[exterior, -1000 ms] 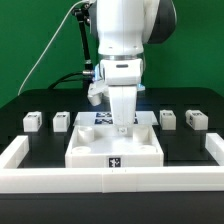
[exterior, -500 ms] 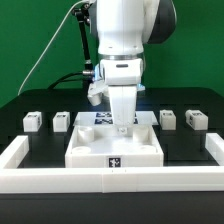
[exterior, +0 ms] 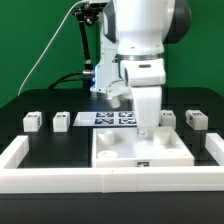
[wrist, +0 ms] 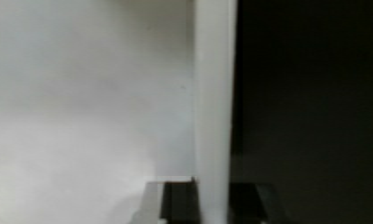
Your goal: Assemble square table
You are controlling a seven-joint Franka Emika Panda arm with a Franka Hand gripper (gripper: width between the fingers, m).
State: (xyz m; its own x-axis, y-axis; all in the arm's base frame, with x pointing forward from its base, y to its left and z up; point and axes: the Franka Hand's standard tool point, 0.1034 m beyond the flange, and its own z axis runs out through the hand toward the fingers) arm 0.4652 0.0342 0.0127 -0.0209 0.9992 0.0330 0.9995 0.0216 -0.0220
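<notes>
The square table's top (exterior: 120, 148), a large white slab with raised edges and a tag on its front face, lies at the middle right in the exterior view. My gripper (exterior: 148, 128) reaches down onto its far rim and is shut on that raised edge. In the wrist view the slab (wrist: 94, 100) fills one side, and its rim (wrist: 215, 90) runs between the two dark fingers (wrist: 178, 203). Two small white legs (exterior: 33, 120) (exterior: 61, 120) stand at the exterior view's left. Two more legs (exterior: 168, 118) (exterior: 195, 119) stand at its right, close behind the slab.
The marker board (exterior: 108, 118) lies flat behind the slab, partly hidden by the arm. A low white border wall (exterior: 60, 181) runs along the front and up both sides. The slab's front face is a little short of that wall.
The arm has moved toward the exterior view's right, dragging the slab with it. The marker board shows more, and the slab now sits near the two right legs.
</notes>
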